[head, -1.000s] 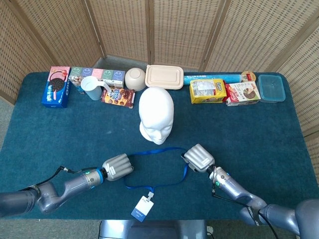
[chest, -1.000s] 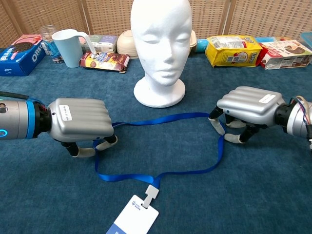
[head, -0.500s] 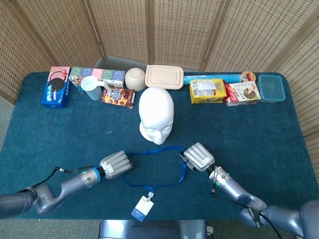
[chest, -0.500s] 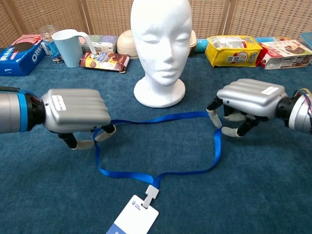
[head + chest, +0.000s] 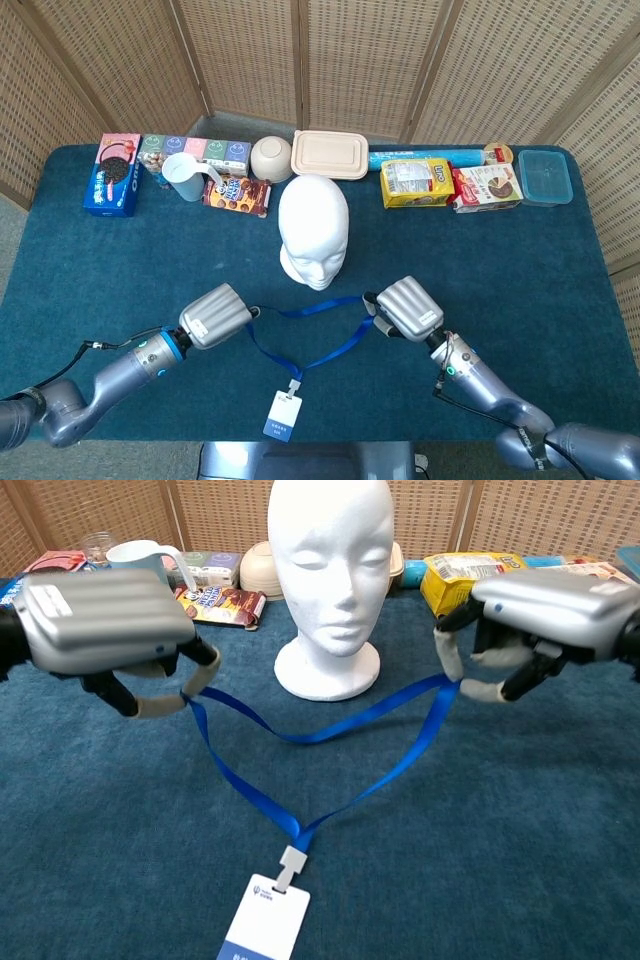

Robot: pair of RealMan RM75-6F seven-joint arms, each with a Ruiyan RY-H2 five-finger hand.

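Both hands have risen since the earlier frames: the left hand (image 5: 105, 620) and right hand (image 5: 545, 610) each pinch the blue ribbon lanyard (image 5: 330, 730), stretched mid-frame, its white badge (image 5: 262, 918) on teal carpet-like cloth (image 5: 520, 830). A smooth foam head (image 5: 328, 580) stands upper centre before wicker screens (image 5: 360, 60).

left hand (image 5: 105, 630) + right hand (image 5: 540, 620): raised | lanyard (image 5: 320, 730): lifted, taut | badge (image 5: 262, 920): on cloth

Lanyard (image 5: 330, 730) before foam head (image 5: 330, 570)

blue-carpeted table (image 5: 120, 260), foam head (image 5: 313, 232), snack boxes (image 5: 450, 184)
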